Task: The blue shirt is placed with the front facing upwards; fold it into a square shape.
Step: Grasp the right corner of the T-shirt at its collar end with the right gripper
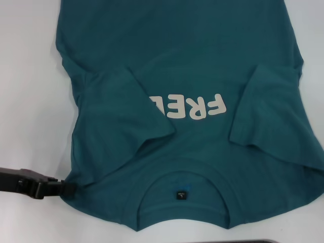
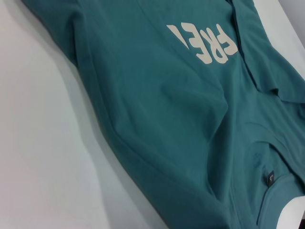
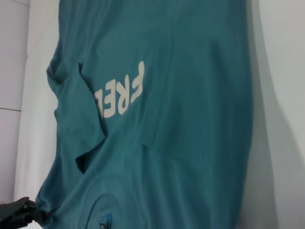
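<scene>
With both sleeves already turned in over the chest, the blue shirt (image 1: 202,61) lies flat on the white table (image 1: 30,76), front up, its collar (image 1: 179,174) nearest me and the cream lettering (image 1: 190,106) partly covered by the left sleeve flap (image 1: 126,106). The right sleeve flap (image 1: 263,101) lies folded inward on the other side, clear of the letters.

My left gripper (image 1: 63,188) sits low at the shoulder corner on my left, its black tips right at the fabric's edge; they look closed on that corner, though I cannot be sure how much cloth they hold. My right gripper is not clearly in any view, but its fingers are nearly shut and still closing.

I judge the step in hand to be carrying the collar end away from me and over toward the hem. To do it well, I want a matching hold on the right shoulder before lifting, so both corners rise level. I should lift only enough for the cloth to clear itself, move straight along the shirt's length, and keep the edge taut between the hands. The risks I see are the sleeve flaps sliding out and the collar edge landing skewed.
</scene>
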Tool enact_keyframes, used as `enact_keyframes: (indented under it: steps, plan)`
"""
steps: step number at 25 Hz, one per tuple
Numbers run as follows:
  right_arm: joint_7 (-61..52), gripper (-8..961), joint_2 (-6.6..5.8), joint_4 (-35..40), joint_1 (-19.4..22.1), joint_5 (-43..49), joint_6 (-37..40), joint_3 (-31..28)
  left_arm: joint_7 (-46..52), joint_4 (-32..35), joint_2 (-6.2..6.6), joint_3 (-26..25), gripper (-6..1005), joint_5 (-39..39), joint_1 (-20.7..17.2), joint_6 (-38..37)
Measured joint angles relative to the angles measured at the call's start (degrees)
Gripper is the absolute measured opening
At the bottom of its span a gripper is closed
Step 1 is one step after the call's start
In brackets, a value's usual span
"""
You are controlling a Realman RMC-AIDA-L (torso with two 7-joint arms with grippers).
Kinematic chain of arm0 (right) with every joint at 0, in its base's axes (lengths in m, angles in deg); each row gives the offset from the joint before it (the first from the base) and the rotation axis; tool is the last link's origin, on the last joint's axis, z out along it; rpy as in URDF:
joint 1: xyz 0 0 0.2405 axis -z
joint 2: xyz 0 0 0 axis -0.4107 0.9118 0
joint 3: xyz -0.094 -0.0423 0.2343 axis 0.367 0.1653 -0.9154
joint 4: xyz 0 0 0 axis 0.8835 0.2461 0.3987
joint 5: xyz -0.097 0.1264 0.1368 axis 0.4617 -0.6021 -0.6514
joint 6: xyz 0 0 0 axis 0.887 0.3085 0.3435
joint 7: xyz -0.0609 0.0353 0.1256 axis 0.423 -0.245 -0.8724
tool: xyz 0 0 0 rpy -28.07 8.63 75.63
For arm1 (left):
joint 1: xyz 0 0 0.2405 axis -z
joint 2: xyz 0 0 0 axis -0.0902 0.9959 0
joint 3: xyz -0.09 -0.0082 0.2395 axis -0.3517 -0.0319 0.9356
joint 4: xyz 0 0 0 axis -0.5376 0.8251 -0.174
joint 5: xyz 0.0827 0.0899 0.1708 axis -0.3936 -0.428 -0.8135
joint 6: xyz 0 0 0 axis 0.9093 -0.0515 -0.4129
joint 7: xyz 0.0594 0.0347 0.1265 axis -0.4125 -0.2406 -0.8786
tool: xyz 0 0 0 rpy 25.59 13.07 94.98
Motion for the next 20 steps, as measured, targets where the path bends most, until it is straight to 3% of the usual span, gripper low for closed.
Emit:
enact_keyframes:
  steps: [5, 20]
  plan:
    - [0.69, 32, 0.0, 0.06, 0.84, 0.73, 0.05, -0.5, 0.0, 0.0, 0.0, -0.11, 79, -0.06, 0.0, -0.01]
    - [6.85, 32, -0.44, 0.05, 3.86, 0.75, 1.75, -6.66, 1.07, 2.1, 0.52, -0.29, 79, -0.12, -1.13, -1.79]
